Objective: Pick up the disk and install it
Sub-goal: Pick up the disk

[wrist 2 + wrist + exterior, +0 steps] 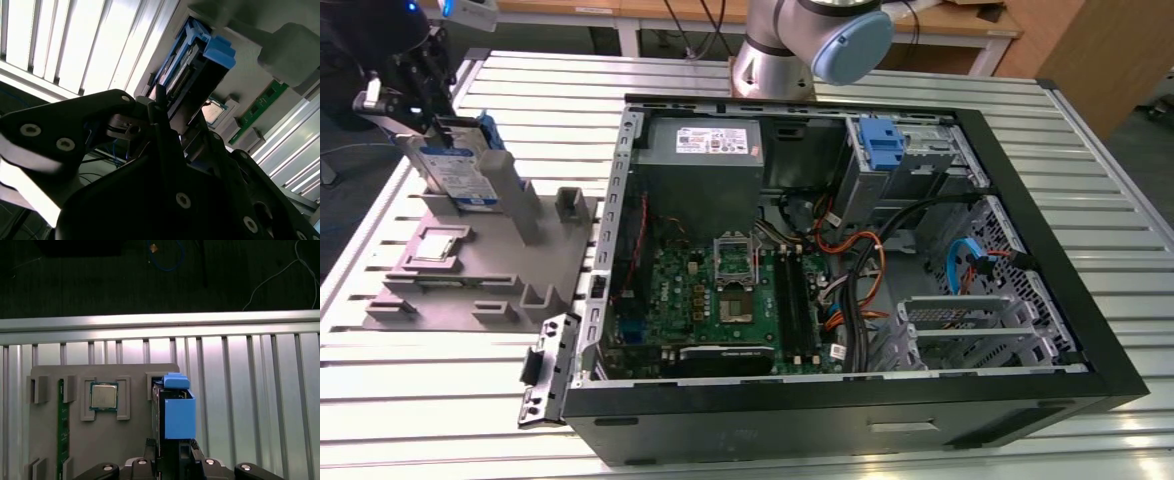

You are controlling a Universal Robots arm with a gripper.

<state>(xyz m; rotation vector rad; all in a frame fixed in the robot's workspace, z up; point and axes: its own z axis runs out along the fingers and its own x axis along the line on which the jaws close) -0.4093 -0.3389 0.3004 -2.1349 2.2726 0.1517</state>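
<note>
At the grey fixture point(480, 265) on the exterior view's left, I see the disk point(460, 168) standing upright. Gripper point(171, 446) fingers point(149, 443) are clamped on its sides.

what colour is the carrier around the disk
Bright blue. The disk shows it best in the first wrist view.
</note>
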